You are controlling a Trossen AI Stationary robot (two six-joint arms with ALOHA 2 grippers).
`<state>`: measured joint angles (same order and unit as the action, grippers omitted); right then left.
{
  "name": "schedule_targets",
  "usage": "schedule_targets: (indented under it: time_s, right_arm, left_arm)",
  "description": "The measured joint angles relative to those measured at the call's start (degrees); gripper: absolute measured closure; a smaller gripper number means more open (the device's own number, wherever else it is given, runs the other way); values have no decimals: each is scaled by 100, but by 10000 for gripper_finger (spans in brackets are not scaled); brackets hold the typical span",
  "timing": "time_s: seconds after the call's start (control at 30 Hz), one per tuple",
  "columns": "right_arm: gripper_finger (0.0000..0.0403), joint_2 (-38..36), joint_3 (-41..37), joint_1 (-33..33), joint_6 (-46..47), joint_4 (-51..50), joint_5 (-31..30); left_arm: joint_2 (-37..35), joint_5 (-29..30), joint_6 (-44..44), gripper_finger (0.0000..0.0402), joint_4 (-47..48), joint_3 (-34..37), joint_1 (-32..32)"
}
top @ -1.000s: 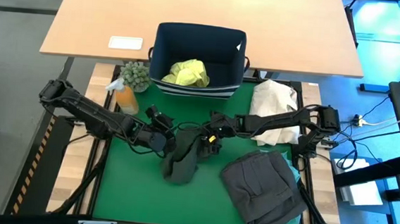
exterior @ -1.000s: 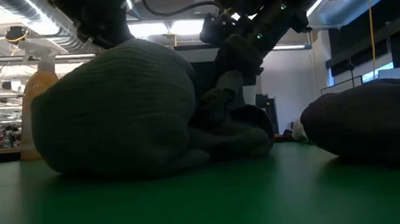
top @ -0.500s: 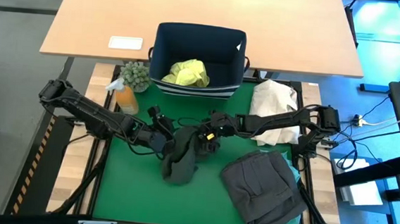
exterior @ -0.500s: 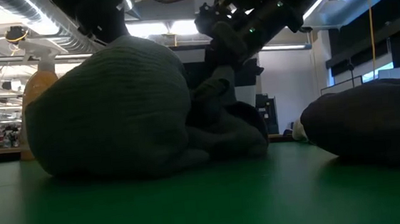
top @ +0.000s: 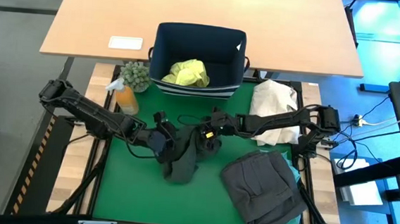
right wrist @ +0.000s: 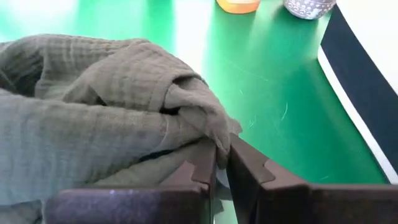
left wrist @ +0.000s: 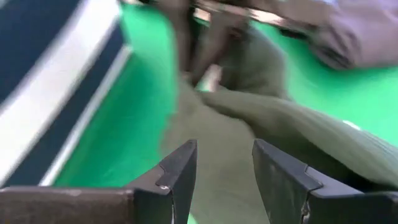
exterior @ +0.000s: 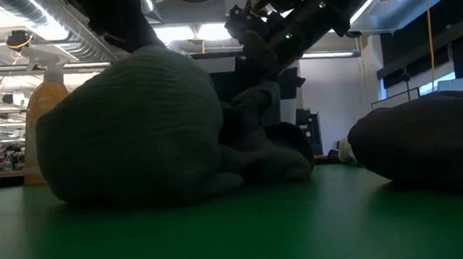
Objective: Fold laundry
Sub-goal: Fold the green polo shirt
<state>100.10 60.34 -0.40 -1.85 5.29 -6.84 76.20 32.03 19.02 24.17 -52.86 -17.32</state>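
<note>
Two arms meet over the middle of the green mat (top: 124, 191), both working at an olive garment (top: 181, 156) that lies bunched in a heap there. The right gripper (right wrist: 222, 163) has its fingers pinched nearly together on a fold of that olive cloth, the fabric drawn up into a small peak between them; in the low view the cloth rises from the heap toward the arm above it. The left gripper (left wrist: 224, 168) sits at the heap's other side with its fingers part-way apart, the olive cloth lying just ahead of them; nothing shows between them.

To the right of the heap, near the mat's front corner, a grey garment (top: 262, 188) lies folded in a thick bundle, with a sliver of turquoise cloth (top: 296, 174) showing at its right edge. It is a short way from the olive heap. A yellow-green shirt (top: 186, 73) sits crumpled inside the navy bin (top: 164, 39) at the back of the mat, and a cream bundle (top: 273, 101) lies beside the bin, with the right arm crossing over it.

At the back left corner stand an orange spray bottle (top: 125, 98) and a small potted plant (top: 136, 75), close together. Behind the bin a wooden desk (top: 297, 34) carries a white card (top: 126, 43).
</note>
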Motion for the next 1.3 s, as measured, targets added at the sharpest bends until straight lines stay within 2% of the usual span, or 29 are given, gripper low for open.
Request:
schedule_targets:
  time_s: [0.1, 0.23, 0.37, 0.5, 0.73, 0.87, 1.0, 1.17, 1.3]
  right_arm:
    - [370, 32, 2, 0, 3, 211, -3]
    - [370, 38, 0, 7, -355, 225, 106]
    - [356, 41, 0, 7, -442, 219, 505]
    - [297, 42, 0, 54, -444, 168, 786]
    - [146, 45, 0, 81, -440, 182, 624]
    - [82, 47, 0, 77, -378, 213, 424]
    - [53, 47, 0, 76, -378, 263, 399]
    - [48, 47, 0, 76, -378, 278, 286]
    - [47, 49, 0, 76, -375, 332, 281]
  left_arm:
    - [60, -311, -73, 251, -14, 0, -6]
    - [98, -225, -488, 251, -151, 2, 6]
    - [109, -140, -743, 247, -131, 2, -11]
    - [111, -157, -729, 239, -124, 2, -39]
    - [111, -669, -564, 227, -249, 2, -63]
    - [111, -980, -604, 225, -654, 2, -160]
    - [111, -1048, -610, 225, -746, 2, -222]
    - [111, -1650, -617, 225, -1165, 2, -333]
    - [132, -1337, -673, 225, -1211, 2, -358]
